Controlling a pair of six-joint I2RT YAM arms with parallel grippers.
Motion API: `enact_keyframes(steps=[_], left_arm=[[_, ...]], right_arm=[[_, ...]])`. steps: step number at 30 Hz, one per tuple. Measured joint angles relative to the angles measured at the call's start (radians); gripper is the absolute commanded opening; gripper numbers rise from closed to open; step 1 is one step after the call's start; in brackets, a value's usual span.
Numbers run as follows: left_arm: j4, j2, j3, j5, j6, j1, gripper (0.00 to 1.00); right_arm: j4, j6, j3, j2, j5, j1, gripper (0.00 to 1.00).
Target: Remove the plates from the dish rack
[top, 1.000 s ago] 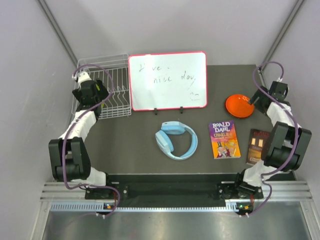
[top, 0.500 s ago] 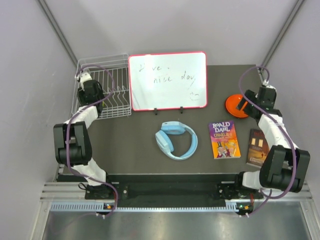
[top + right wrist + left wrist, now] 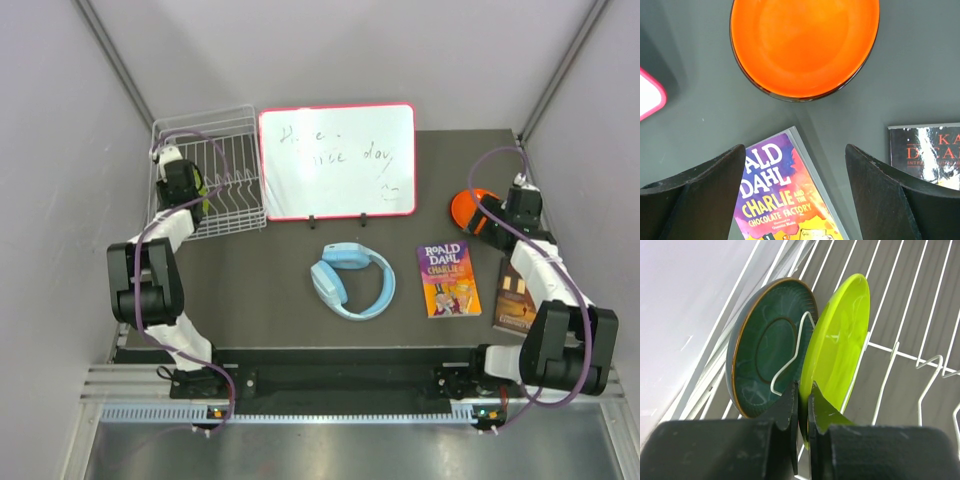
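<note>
The white wire dish rack (image 3: 210, 215) stands at the table's far left corner. In it a lime-green plate (image 3: 840, 340) and a dark green plate with a brown rim (image 3: 765, 345) stand upright between the tines (image 3: 900, 347). My left gripper (image 3: 803, 390) is shut on the lime plate's lower rim, one finger on each face. From above, the left gripper (image 3: 188, 192) sits over the rack's left side. An orange plate (image 3: 805, 45) lies flat on the table. My right gripper (image 3: 796, 150) hangs open just beside it, holding nothing. In the top view the right arm covers part of the orange plate (image 3: 466, 210).
A red-framed whiteboard (image 3: 337, 160) stands right of the rack. Blue headphones (image 3: 352, 280) lie mid-table. A purple Roald Dahl book (image 3: 785, 200) and a dark book (image 3: 927, 150) lie close under the right gripper. Grey walls close in both sides.
My left gripper has gone from open to shut on the lime-green plate's rim. The right arm has swung left, over the orange plate's right edge, still open.
</note>
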Motion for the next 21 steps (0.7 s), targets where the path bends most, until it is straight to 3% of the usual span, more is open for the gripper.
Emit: enact_keyframes(steps=[6,15,21], left_arm=[[-0.034,-0.005,0.036,-0.040,0.028,-0.014,0.00],[-0.040,-0.173,0.021,-0.317,0.201,-0.169,0.00],[-0.108,-0.385,0.024,-0.235,0.094,-0.232,0.00]], right_arm=[[-0.012,0.000,-0.025,-0.053,0.001,0.015,0.82],[-0.061,-0.001,-0.026,-0.232,0.015,0.028,0.83],[-0.087,0.004,-0.026,-0.333,-0.023,0.036,0.84]])
